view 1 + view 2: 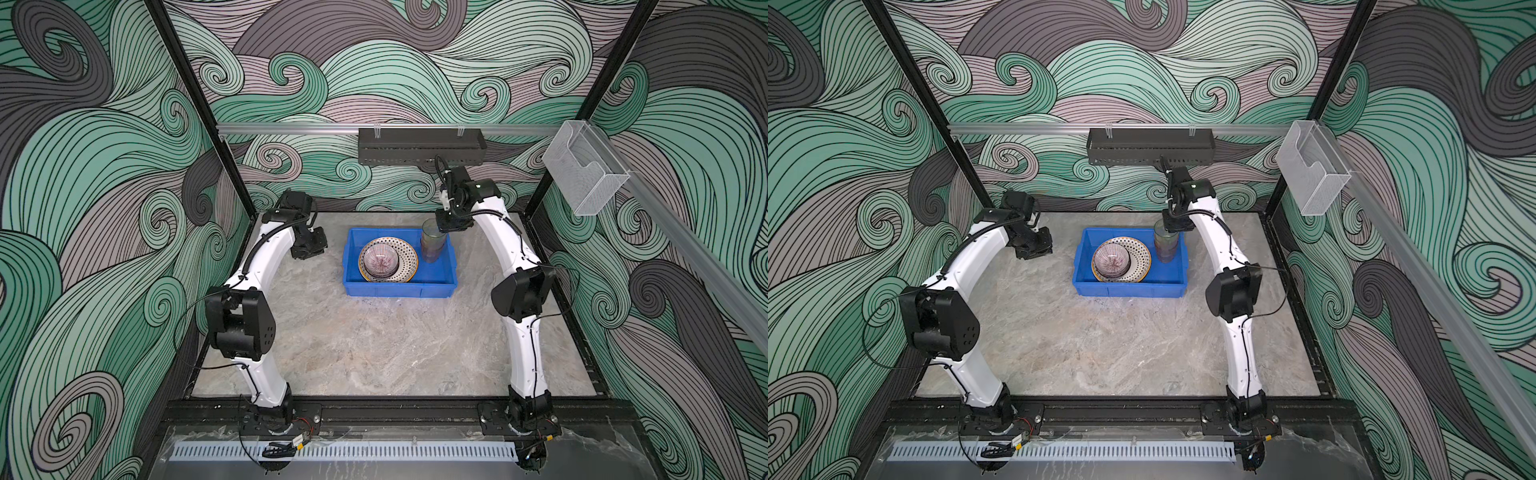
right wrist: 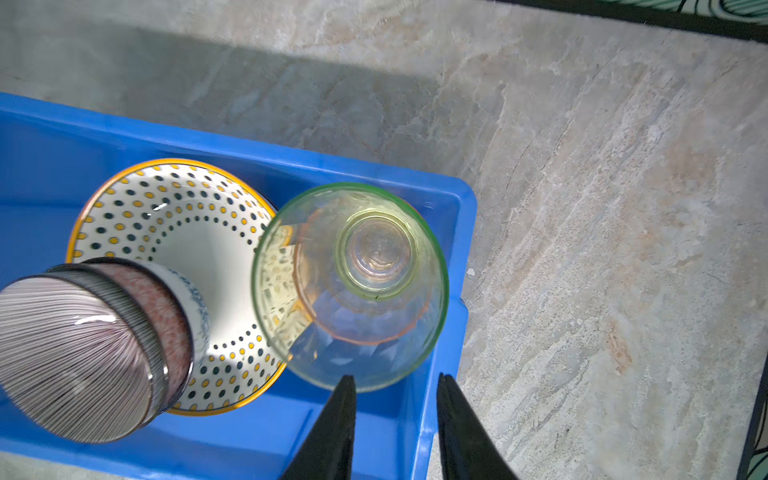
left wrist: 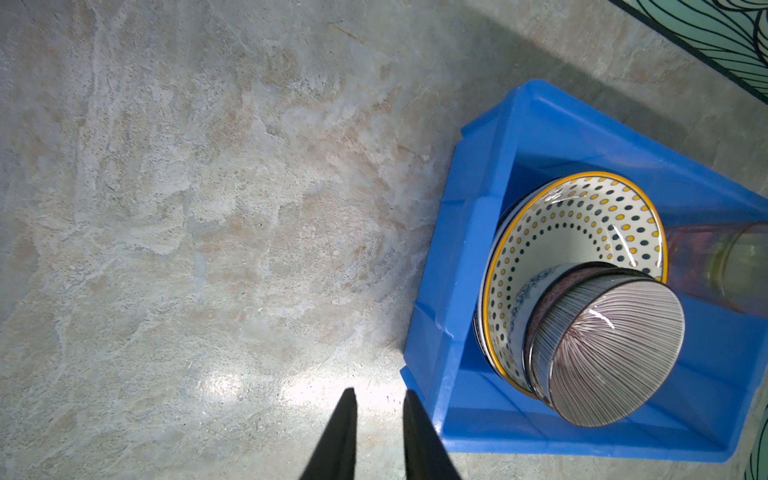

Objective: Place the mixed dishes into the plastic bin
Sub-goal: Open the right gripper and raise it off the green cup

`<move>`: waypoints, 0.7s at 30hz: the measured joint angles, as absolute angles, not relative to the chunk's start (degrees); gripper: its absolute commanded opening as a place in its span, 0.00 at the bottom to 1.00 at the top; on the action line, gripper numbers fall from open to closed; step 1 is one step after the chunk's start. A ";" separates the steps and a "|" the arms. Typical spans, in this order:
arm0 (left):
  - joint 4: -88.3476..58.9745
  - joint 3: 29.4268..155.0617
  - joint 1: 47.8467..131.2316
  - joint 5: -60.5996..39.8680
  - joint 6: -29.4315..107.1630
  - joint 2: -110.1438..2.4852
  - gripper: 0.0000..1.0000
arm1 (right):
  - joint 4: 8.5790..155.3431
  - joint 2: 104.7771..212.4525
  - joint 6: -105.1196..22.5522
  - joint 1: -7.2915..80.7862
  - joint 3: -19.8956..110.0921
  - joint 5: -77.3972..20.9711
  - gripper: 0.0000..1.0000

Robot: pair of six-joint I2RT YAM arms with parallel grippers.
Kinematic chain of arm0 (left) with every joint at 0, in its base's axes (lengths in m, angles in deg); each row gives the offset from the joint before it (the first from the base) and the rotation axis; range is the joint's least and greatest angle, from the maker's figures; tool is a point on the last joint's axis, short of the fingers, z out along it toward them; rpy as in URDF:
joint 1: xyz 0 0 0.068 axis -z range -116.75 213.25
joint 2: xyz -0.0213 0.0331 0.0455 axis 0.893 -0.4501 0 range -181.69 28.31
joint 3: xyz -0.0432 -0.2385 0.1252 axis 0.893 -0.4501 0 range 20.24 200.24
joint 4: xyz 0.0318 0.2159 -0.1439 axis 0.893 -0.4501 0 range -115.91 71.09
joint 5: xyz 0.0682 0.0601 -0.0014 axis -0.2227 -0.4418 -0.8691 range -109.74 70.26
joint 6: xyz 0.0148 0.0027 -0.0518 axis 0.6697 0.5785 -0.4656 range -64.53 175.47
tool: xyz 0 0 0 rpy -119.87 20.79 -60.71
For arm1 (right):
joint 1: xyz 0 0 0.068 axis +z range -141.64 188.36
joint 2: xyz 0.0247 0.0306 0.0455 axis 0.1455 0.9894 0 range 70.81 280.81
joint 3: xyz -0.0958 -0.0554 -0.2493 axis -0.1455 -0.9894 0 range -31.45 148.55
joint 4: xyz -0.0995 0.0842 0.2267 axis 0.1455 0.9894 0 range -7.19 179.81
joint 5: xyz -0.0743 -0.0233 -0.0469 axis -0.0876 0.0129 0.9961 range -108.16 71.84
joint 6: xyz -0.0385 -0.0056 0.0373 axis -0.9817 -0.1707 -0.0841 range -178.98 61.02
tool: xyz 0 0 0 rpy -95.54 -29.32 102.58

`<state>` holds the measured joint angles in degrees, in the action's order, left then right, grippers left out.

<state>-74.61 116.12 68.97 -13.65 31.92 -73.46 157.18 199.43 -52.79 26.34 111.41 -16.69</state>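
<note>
Fingers point(image 2: 336, 424) of right gripper point(image 2: 395, 377) spread, nothing between; one tip at the rim of the cups point(image 2: 353, 282) (touching or just clear, cannot tell). Cups nested, upright, in a corner of the bin point(image 2: 124, 137), beside the plates point(image 2: 199, 232) with bowls point(image 2: 75, 357) stacked off-centre on top. Every dish in view sits inside. Left gripper point(image 3: 379, 392) slightly parted, empty, over the table point(image 3: 166, 208) beside the bin. Risk: a sideways pull-out could clip the tall stack and tip it onto the plates; bowls may slide if jolted. No brand, label or writing readable.
</note>
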 measured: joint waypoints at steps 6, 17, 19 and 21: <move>-74.28 115.86 68.94 -13.65 31.90 -71.65 0.24 | 156.41 191.72 -53.03 26.54 107.57 -17.08 0.38; -63.75 103.49 68.90 -11.55 33.74 -61.29 0.23 | 142.54 173.57 -53.27 26.89 78.47 -15.66 0.45; -60.64 100.73 68.88 -12.27 34.09 -59.13 0.23 | 139.08 169.88 -53.33 26.89 73.21 -15.00 0.49; -56.66 96.38 68.88 -13.69 34.41 -55.87 0.23 | 135.43 165.75 -53.68 26.87 67.52 -13.91 0.51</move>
<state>-56.66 96.38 68.88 -13.69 34.41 -55.87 135.43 165.75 -53.68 26.87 67.52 -13.91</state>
